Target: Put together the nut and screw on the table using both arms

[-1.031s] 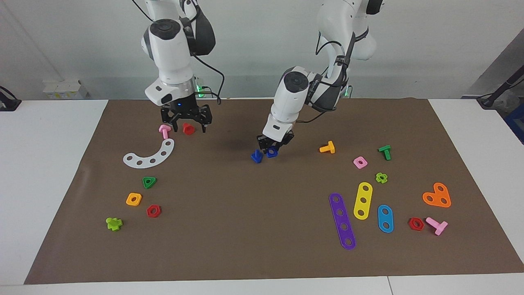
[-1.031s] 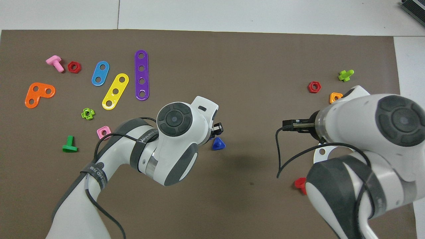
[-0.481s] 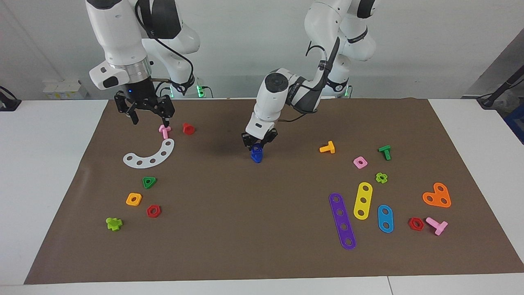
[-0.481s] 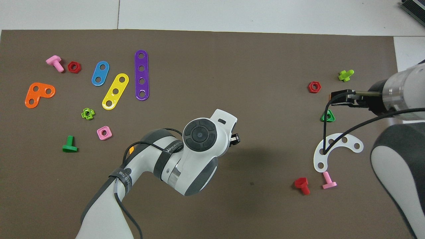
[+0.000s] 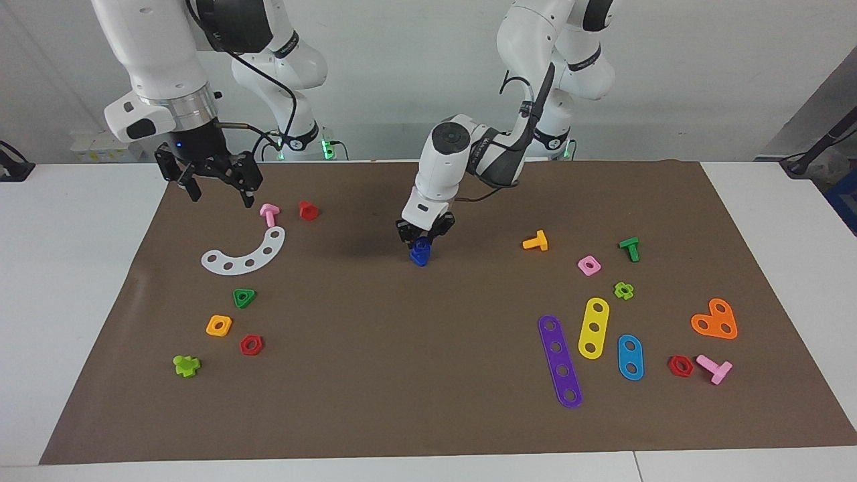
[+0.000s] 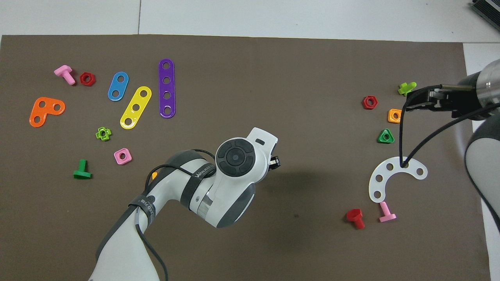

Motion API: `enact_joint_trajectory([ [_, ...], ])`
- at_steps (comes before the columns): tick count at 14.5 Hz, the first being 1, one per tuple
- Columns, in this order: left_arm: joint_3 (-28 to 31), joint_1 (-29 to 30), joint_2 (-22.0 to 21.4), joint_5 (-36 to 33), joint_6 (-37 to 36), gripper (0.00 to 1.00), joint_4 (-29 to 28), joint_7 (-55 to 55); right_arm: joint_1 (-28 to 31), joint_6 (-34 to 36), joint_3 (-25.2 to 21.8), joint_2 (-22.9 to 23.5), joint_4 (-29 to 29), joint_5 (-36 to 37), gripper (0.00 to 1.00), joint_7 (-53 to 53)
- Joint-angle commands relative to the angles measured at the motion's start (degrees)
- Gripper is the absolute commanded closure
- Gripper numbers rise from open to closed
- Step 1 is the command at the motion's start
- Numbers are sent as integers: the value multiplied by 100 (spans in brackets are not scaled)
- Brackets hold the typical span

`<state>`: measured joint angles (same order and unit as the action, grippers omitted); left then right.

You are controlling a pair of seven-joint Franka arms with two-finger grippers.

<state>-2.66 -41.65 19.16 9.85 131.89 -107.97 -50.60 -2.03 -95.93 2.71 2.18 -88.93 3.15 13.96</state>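
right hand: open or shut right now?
Open. The right hand hangs empty above the mat's corner, near the pink screw; its fingertips stand well apart in the facing view.

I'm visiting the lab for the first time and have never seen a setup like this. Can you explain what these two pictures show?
Two white robot arms work at a white table covered by a brown mat, each ending in a black claw. One picture looks at them from across the table; the other looks down from above their own end. Small plastic toy nuts, bolts and perforated strips lie scattered on the mat.

The left claw is down at the middle of the mat, shut on the dark blue nut, pressing it onto the blue screw standing beneath. The overhead view hides both behind the arm. The right claw is open and empty, raised above the mat's edge near a pink bolt.
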Motion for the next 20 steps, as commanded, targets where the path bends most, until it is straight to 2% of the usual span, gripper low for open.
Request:
enact_joint_trajectory([
  [1, 55, -36, 105, -228, 47, 100, 31, -20, 80, 118, 54, 11, -80, -122, 0, -235],
  [6, 64, -88, 185, -238, 135, 100, -31, -20, 221, -31, 54, -235, -581, -130, 0, -588],
  [8, 64, -124, 193, -238, 196, 100, -127, -29, 229, -285, 54, -349, -827, -130, 0, -588],
  [10, 55, -115, 193, -238, 205, 100, -119, -20, 256, -313, 54, -349, -837, -122, 0, -588],
  [11, 55, -115, 193, -238, 205, 81, -110, -29, 256, -321, 54, -349, -846, -122, 0, -588],
  [12, 55, -115, 193, -238, 153, 57, -101, -29, 265, -322, 54, -358, -863, -130, 0, -579],
  [13, 64, -115, 185, -238, 109, 28, -75, -29, 265, -322, 54, -376, -863, -130, 0, -579],
  [14, 64, -80, 185, -238, 39, 11, -40, -20, 265, -330, 54, -384, -881, -130, 0, -579],
  [16, 64, -1, 193, -238, 12, 0, 83, -11, 273, -444, 54, -480, -1047, -130, 0, -579],
  [20, 73, 498, 97, -413, -750, 0, 381, 111, 317, -550, 54, -508, -1118, -122, 0, -605],
])
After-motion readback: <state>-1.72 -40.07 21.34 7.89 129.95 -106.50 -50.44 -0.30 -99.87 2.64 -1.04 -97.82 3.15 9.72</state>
